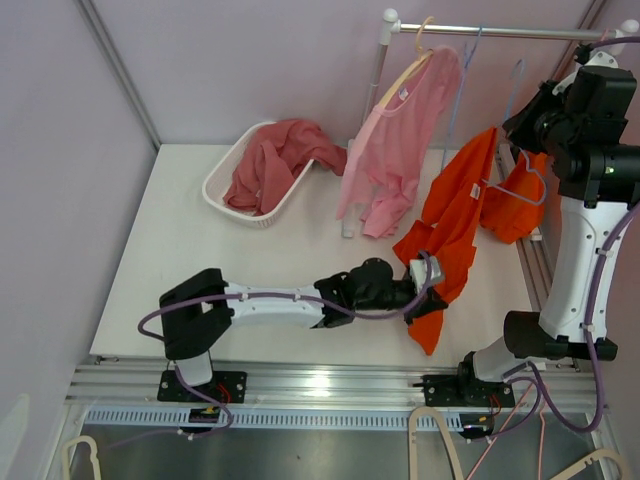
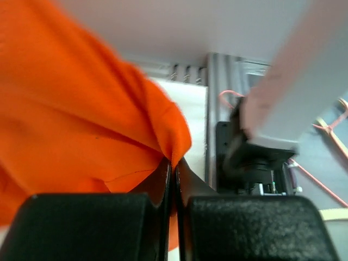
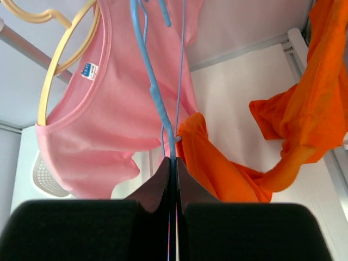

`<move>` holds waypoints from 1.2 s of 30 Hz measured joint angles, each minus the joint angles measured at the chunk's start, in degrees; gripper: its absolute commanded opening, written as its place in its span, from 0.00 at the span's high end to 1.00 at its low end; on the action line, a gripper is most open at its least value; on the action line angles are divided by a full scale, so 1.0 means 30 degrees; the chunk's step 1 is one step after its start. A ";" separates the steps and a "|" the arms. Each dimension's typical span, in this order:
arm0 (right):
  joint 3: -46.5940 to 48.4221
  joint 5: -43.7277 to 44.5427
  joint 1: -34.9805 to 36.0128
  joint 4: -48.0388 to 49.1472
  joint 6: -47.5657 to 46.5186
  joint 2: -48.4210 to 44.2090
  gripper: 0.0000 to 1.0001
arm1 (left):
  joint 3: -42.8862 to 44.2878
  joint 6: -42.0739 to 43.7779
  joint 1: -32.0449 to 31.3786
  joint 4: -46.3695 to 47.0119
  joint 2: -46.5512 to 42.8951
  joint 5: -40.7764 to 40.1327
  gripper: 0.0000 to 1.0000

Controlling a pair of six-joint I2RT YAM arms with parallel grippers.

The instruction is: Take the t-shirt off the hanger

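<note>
The orange t-shirt (image 1: 455, 215) hangs stretched between my two grippers at the right of the table. One end is still draped on a thin blue-lavender hanger (image 1: 522, 185). My left gripper (image 1: 425, 290) is shut on the shirt's lower edge; the left wrist view shows its jaws (image 2: 173, 166) pinching a fold of orange cloth (image 2: 81, 109). My right gripper (image 1: 525, 130) is raised at the right. In the right wrist view it (image 3: 173, 163) is shut on the hanger's wire (image 3: 155, 92), with the orange t-shirt (image 3: 304, 109) bunched on the hanger beside the jaws.
A pink t-shirt (image 1: 405, 140) hangs on a yellow hanger from the metal rail (image 1: 500, 30) at the back. A white basket (image 1: 218, 180) holding a red garment (image 1: 275, 160) stands at the back left. Spare hangers (image 1: 440, 450) lie below the table's front edge.
</note>
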 measured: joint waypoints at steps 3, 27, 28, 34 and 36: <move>0.0627 0.0168 0.0000 -0.0816 -0.0379 0.0124 1.00 | 0.0576 -0.2076 0.1319 -0.1370 0.0036 -0.0765 0.99; -0.0969 -0.0044 -0.0408 0.6827 -0.0962 0.2637 1.00 | -0.1982 -0.6870 0.5778 -1.1810 -1.1373 -0.1290 0.99; -0.0838 -0.0444 -0.0488 0.7257 -0.0889 0.3031 1.00 | -0.1202 -0.6892 0.6994 -1.2218 -1.1628 -0.0911 0.99; 0.1231 -0.2076 -0.0729 0.9005 -0.0663 0.5778 1.00 | 0.7665 -0.6564 1.2247 -1.5045 -0.8684 0.0525 0.99; 0.1486 -0.2419 -0.0816 0.9362 -0.0495 0.6193 1.00 | 1.0870 -0.6441 1.3136 -1.5832 -0.7133 0.0991 0.99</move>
